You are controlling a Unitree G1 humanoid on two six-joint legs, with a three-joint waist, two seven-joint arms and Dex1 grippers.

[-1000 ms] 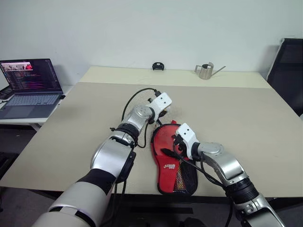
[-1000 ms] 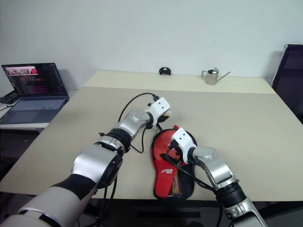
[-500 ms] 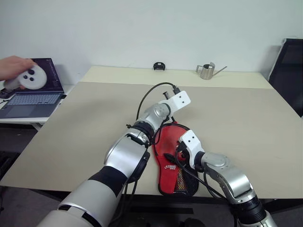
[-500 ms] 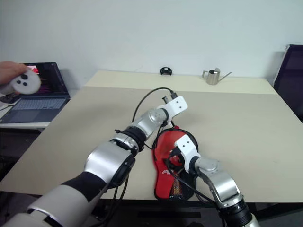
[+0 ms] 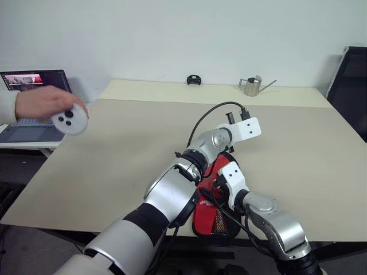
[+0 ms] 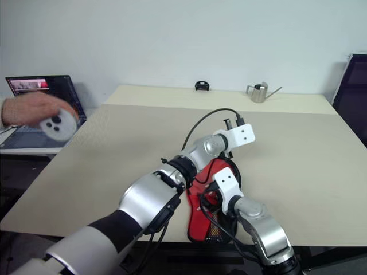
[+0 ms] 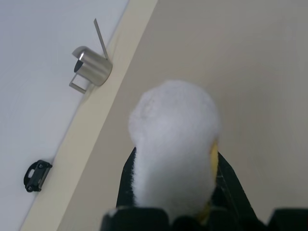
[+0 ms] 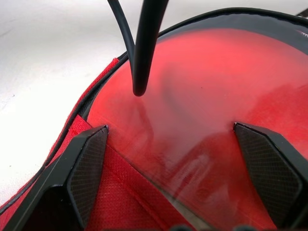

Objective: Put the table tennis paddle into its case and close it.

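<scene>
A: Where are the end effectors?

B: The right end effector (image 8: 183, 159) has its two black fingers spread wide, one on each side above the table tennis paddle (image 8: 207, 110). The paddle's red face shows through the case's clear, glossy window, with the black zipper rim curving around it. The left end effector (image 7: 173, 192) is closed on something white and fluffy, which I cannot identify. It is raised over the worktop (image 5: 126, 143), beyond the case.

A: Where is the case?

B: Near the front edge of the worktop, between the two arms. A black cable hangs over the paddle face.

A: How should this step go?

B: I judge the paddle is seated and the case is not yet closed. The right end effector should steady the pouch while the zipper is pulled shut, avoiding the cable. A person's hand (image 5: 43, 103) holds a round white controller (image 5: 70, 119) to the left, by a laptop (image 5: 34, 80).
</scene>
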